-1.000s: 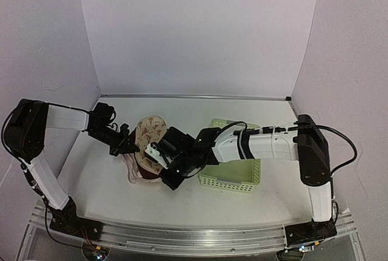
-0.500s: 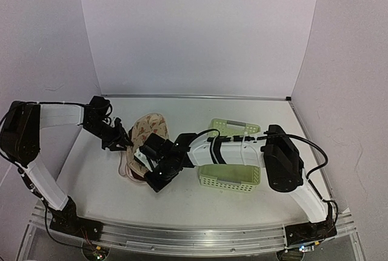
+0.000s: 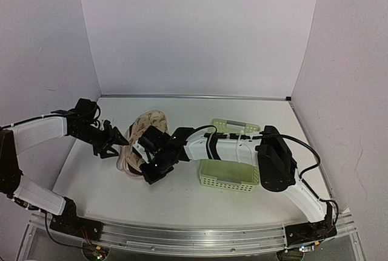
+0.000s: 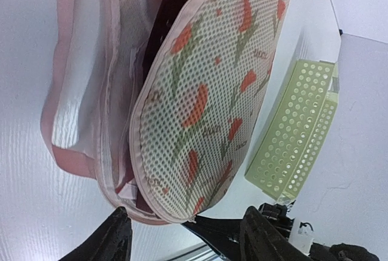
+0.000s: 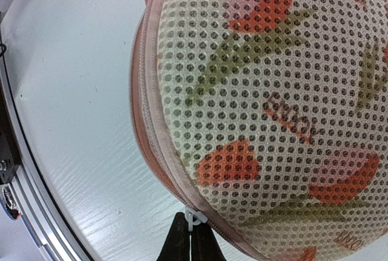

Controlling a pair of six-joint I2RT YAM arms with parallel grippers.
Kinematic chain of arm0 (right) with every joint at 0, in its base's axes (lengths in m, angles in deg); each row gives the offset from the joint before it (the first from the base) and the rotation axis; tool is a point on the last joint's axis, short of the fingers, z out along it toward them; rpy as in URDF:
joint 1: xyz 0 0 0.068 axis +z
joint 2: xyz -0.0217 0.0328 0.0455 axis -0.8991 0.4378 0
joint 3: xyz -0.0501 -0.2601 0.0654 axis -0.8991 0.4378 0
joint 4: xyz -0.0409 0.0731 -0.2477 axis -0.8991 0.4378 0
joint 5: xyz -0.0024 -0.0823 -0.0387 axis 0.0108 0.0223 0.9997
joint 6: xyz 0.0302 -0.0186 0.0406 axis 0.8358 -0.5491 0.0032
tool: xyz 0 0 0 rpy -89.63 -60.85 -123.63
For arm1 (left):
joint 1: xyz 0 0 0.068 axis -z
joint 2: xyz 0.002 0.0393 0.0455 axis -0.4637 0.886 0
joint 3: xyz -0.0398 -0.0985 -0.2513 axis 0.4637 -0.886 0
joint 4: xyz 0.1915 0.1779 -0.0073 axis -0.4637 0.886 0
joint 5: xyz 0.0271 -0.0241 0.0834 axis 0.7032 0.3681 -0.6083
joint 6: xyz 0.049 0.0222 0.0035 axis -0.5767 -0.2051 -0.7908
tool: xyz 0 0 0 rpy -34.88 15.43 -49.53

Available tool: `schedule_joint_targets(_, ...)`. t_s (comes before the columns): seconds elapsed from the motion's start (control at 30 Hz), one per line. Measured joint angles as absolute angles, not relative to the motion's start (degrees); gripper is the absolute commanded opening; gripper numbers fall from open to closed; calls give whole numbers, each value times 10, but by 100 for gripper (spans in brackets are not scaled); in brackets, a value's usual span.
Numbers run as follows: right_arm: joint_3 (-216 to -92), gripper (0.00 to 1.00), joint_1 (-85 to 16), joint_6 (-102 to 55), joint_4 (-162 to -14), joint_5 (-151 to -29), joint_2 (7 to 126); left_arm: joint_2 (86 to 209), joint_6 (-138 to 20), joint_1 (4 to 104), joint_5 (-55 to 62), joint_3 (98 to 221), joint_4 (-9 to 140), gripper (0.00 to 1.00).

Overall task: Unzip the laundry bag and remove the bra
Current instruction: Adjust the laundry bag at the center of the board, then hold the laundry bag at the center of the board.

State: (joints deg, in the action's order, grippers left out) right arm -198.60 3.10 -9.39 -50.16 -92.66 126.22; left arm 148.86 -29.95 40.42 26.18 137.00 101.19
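I have the laundry bag [image 3: 150, 128] on the bench [image 3: 91, 185], left of centre, between my two grippers and just left of the pale green slatted basket [image 3: 230, 175]. From above, its printed half tilts up toward the far side and the pink-edged half lies flat on the bench on the near left.

On the left wrist camera the bag [image 4: 209, 85] fills most of the frame. Its cream mesh dome with red-and-green motifs stands apart from the pale lined half, and in the gap I see a strip of dark red fabric, the bra [image 4: 159, 33] as far as I can tell. The basket [image 4: 297, 127] sits just past the dome.

The left gripper [image 3: 114, 141] is at the bag's left end with its fingers spread wide. On its own camera the gripper [image 4: 185, 232] has the bag's rim just ahead of the gap, and I cannot tell whether either finger touches it.

The right gripper [image 3: 148, 174] is low at the bag's near edge. On its wrist camera the gripper [image 5: 190, 240] has its fingers pressed together, pinching the small white zip pull [image 5: 193, 218] at the dome's pink rim. The mesh [image 5: 273, 91] looms over the bench [image 5: 73, 91], with the aluminium rail [image 5: 15, 182] at the left edge.
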Motion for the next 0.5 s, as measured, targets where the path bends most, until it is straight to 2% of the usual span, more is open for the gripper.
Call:
schedule_joint_targets(0.33, -2030, 0, 22, -79, -500, -938, 1281, 1354, -114, 404, 312, 1172, 892, 76)
schedule_joint_targets(0.5, -2030, 0, 21, -77, -500, -941, 1281, 1341, -44, 409, 316, 1122, 827, 80)
